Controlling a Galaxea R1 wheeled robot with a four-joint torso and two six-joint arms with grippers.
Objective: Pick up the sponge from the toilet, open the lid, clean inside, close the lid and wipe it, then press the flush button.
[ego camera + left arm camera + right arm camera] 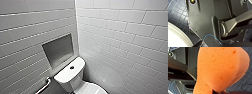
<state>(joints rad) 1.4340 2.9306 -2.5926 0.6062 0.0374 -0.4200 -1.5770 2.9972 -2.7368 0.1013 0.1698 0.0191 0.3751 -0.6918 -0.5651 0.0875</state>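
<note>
The white toilet (pixel 68 75) stands in the corner of the head view, low in the middle. Its flush button (pixel 72 67) is a small dark round spot on the flat cistern top. A piece of the white lid (pixel 93 89) shows at the lower edge, lying down. The orange sponge (pixel 221 68) looms large in the right wrist view above dark tiled floor. My right gripper (pixel 218 91) is shut on the sponge's narrow part. My left gripper is open. A curved white rim of the toilet (pixel 175 35) shows in the left wrist view.
White tiled walls meet in a corner behind the cistern. A recessed grey niche (pixel 58 50) sits in the left wall above the cistern. A metal grab bar (pixel 45 86) runs along that wall, left of the toilet. The floor (pixel 176 13) is dark small tiles.
</note>
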